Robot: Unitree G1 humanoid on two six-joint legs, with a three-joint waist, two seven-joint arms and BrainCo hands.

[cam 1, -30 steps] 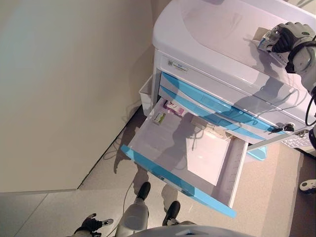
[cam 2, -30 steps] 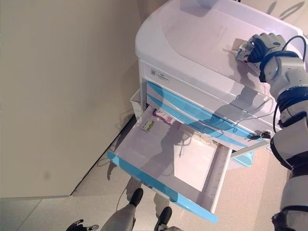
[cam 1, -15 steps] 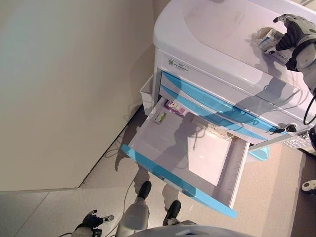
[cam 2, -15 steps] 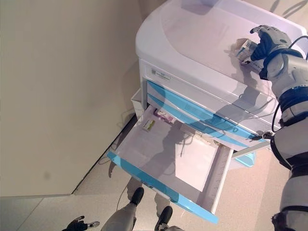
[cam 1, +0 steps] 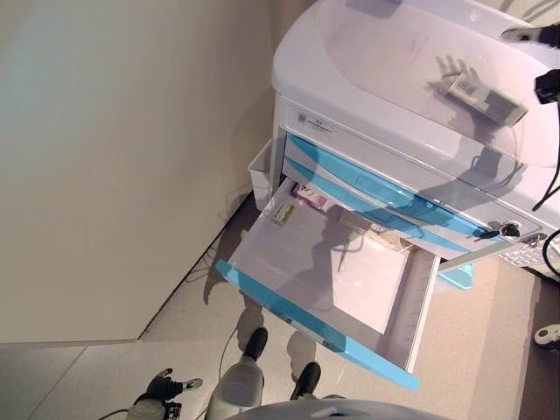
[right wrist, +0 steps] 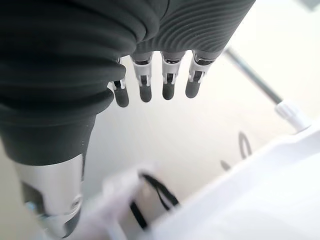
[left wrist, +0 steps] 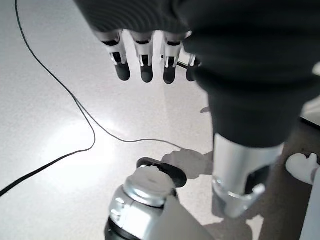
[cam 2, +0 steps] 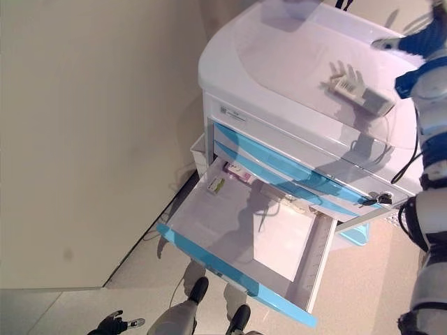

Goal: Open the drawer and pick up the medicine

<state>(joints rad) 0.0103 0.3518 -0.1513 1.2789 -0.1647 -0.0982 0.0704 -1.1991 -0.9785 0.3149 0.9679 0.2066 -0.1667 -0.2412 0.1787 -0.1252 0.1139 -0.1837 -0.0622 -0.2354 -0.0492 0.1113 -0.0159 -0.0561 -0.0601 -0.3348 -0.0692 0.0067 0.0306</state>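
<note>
A flat white rectangular medicine box (cam 1: 479, 94) with a barcode label is lying on the white cart's top surface (cam 1: 385, 52); the right hand (right wrist: 160, 85), fingers straight, is grasping nothing.

Robot hand (right wrist: 150, 85): silver fingers (dark tips), dark ribbed cover

White glossy plastic cart top (cam 1: 367, 52) is reflecting light; pulled-out white drawer with smooth blue plastic front (cam 1: 306, 319) is looking matt inside; small cardboard medicine box (cam 1: 477, 94) is showing printed paper.
</note>
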